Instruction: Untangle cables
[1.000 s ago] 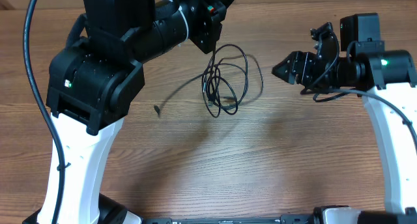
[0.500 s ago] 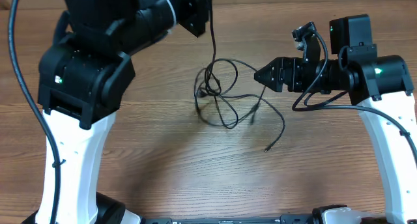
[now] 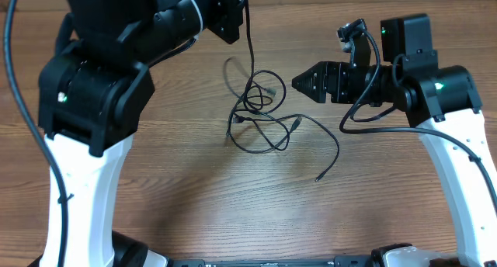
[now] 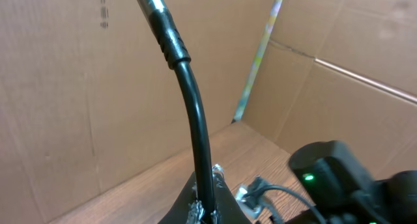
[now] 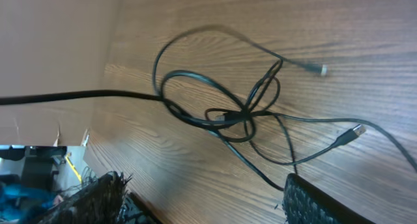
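Note:
The cables (image 3: 260,116) are thin black wires in a loose tangle at the table's middle, with small plug ends and one long strand trailing to a free end (image 3: 318,176) at the front right. My left gripper (image 3: 242,11) is raised at the back and shut on one strand, which hangs down into the tangle. In the left wrist view the held cable (image 4: 195,133) runs up from the closed fingertips (image 4: 208,210). My right gripper (image 3: 299,82) is open just right of the tangle. The right wrist view shows its spread fingers (image 5: 202,204) above the knot (image 5: 228,116), holding nothing.
The wooden table (image 3: 233,213) carries the cables. A thick black cord (image 3: 23,104) runs along the left arm, and another cord (image 3: 365,116) loops under the right arm. Cardboard walls (image 4: 78,87) stand behind the table.
The tangle has loosened and spread over the table, with a long strand now trailing to the front right. My right gripper moved left toward it. My left gripper lifted its strand further back.

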Robot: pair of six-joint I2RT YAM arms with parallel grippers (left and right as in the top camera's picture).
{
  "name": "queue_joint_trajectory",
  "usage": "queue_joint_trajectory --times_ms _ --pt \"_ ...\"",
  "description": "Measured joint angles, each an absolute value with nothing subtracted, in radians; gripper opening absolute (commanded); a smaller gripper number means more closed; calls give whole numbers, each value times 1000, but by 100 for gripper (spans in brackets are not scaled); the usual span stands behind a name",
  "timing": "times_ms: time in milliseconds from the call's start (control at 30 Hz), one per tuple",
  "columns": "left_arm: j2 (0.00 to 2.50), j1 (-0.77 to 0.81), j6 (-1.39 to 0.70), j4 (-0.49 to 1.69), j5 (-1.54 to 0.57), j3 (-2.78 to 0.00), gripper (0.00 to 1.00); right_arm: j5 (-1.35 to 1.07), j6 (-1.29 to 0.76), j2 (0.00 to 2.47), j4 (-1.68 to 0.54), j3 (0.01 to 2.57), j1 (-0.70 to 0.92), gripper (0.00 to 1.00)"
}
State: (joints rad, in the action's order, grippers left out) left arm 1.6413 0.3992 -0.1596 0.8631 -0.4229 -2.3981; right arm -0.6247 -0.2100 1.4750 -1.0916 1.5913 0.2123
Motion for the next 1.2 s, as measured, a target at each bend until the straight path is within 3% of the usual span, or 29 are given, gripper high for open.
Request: queue_joint_trajectory --times_ms 767,1200 --pt "1552 399 -159 904 -426 -2398 4 -440 -354 1735 -1026 1591 337 68" --pt "1552 364 -160 935 -418 -2398 4 -444 -229 1579 -1074 1592 337 77"
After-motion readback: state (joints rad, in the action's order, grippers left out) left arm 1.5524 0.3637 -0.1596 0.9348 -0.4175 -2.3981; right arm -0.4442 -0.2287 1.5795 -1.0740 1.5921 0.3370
